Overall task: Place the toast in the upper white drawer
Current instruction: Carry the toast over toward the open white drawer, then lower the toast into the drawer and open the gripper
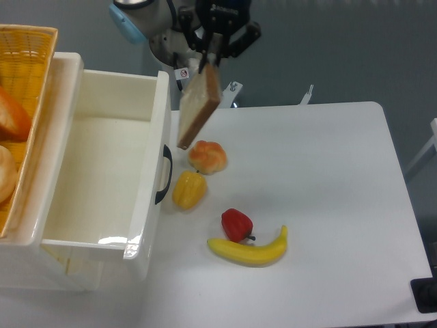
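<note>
The toast (199, 107) is a thin tan slice with a brown crust edge. It hangs tilted from my gripper (210, 60), which is shut on its top end, above the table just right of the drawer. The upper white drawer (102, 113) is pulled open at the left, its inside bare, with a black curved handle (163, 175) on its front wall. The toast's lower corner is close to the drawer's front rim, outside the box.
A round orange-brown bun (207, 156), a yellow pepper (189, 190), a red pepper (236, 225) and a banana (248, 249) lie on the white table (328, 178) right of the drawer. A yellow wicker basket (27, 82) with bread stands at the far left.
</note>
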